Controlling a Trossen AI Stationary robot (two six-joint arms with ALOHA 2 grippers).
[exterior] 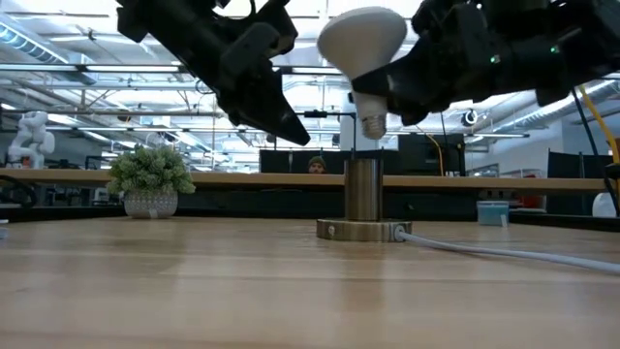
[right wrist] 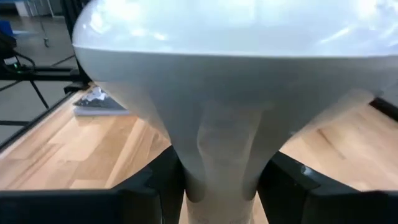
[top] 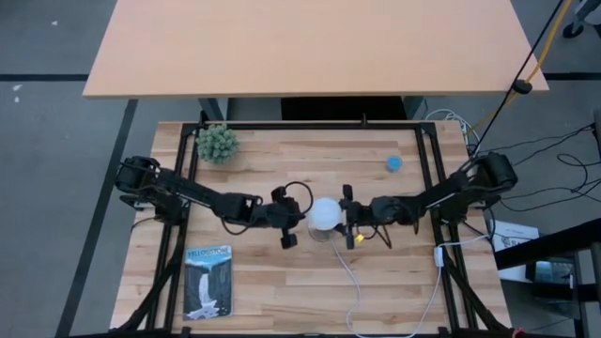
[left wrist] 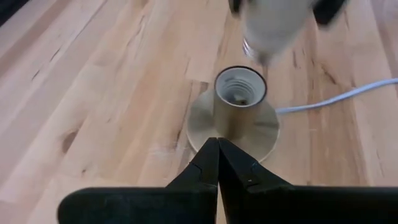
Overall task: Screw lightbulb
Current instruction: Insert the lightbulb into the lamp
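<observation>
Right end effector [exterior: 387,97] is clamped on the bulb [exterior: 361,39] at its cone, hanging it threads-down just over the socket [exterior: 363,189]. Left end effector [left wrist: 217,163] is clenched empty beside it. Bulb looks light, smooth, breakable; the narrow body seems the safest grip.

the lightbulb [exterior: 361,44] has a smooth frosted white dome with a soft sheen, a matt white body, and a ribbed metal screw end. under it the socket [exterior: 363,199] looks like brushed silvery metal, satin rather than mirror-bright, with a white threaded lining inside [left wrist: 240,87]. its cord [top: 349,282] is smooth white plastic. the table [top: 282,282] is pale planked wood, matt, with visible grain. both grippers [left wrist: 217,165] [right wrist: 217,186] look like dark matt plastic. at 8 o'clock lies a glossy printed booklet [top: 208,281].
</observation>
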